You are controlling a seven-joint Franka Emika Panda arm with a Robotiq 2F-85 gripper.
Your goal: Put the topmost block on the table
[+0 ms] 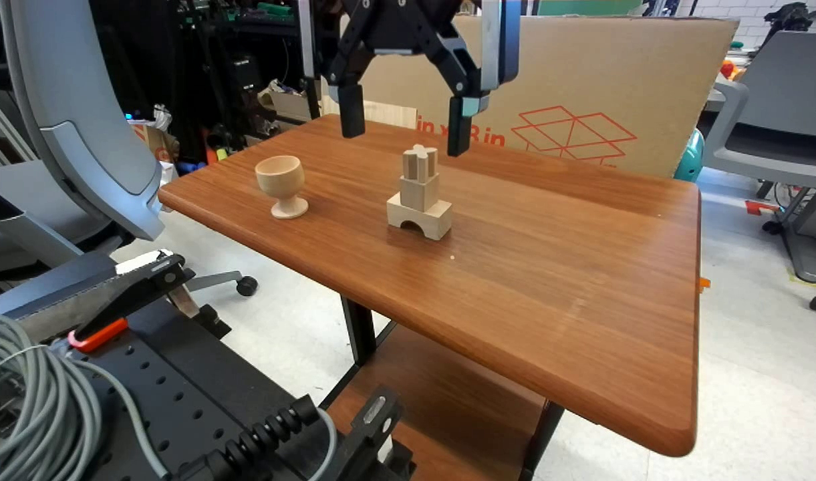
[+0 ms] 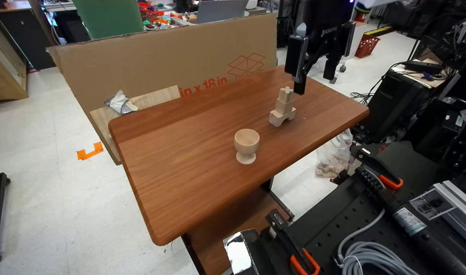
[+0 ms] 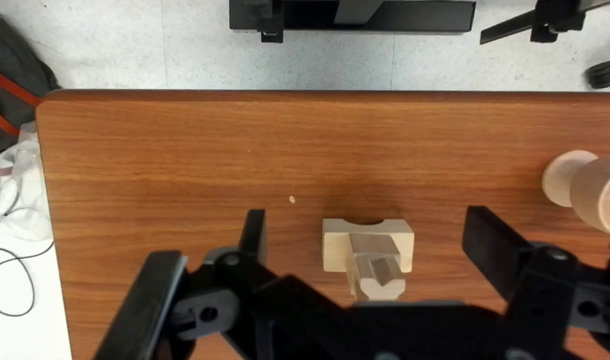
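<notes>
the gripper (image 1: pixel 405 142) hangs higher than the topmost block (image 1: pixel 422 167), its empty fingers (image 1: pixel 352 115) spread wide toward either side of the block's upright long axis.

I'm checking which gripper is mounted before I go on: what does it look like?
The gripper is mostly black, with angular linkages and blocky black fingertips. Pale grey strips edge its outer sides. In an exterior view, small pale lettering, apparently ROBOTIQ, marks its black body.
</notes>
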